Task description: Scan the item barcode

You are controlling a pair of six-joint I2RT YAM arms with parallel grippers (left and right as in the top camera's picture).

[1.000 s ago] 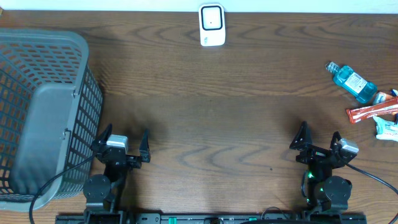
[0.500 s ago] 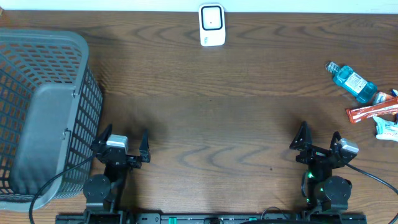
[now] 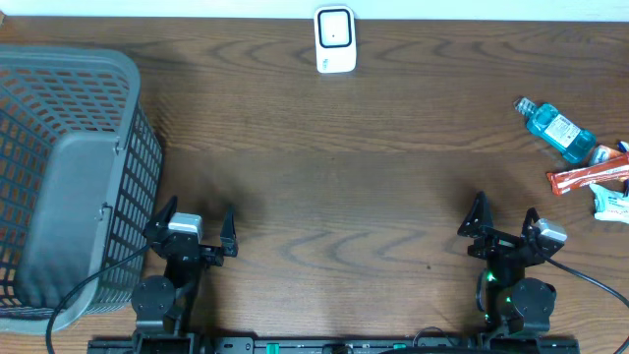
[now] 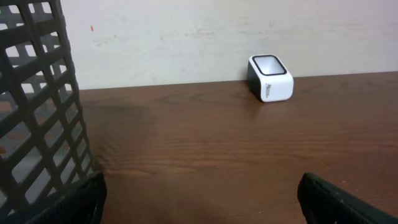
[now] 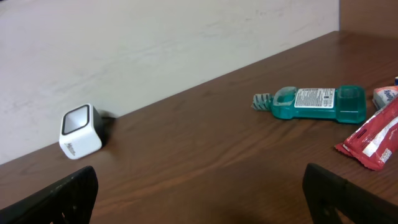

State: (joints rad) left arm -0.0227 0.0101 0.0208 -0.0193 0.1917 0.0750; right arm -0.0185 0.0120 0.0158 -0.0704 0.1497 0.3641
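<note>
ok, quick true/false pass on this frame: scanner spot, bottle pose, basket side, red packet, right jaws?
1. The small white cube-shaped scanner stands at the far edge of the dark wooden table. True.
2. The blue-green plastic mouthwash bottle stands upright. False: it lies on its side.
3. The grey plastic mesh basket sits on the robot's right. False: it is on the robot's left.
4. The red flat packet lies close to the bottle, on the robot's right. True.
5. The right arm's jaws are shut on the bottle. False: they stand open and empty, well apart from it.
</note>
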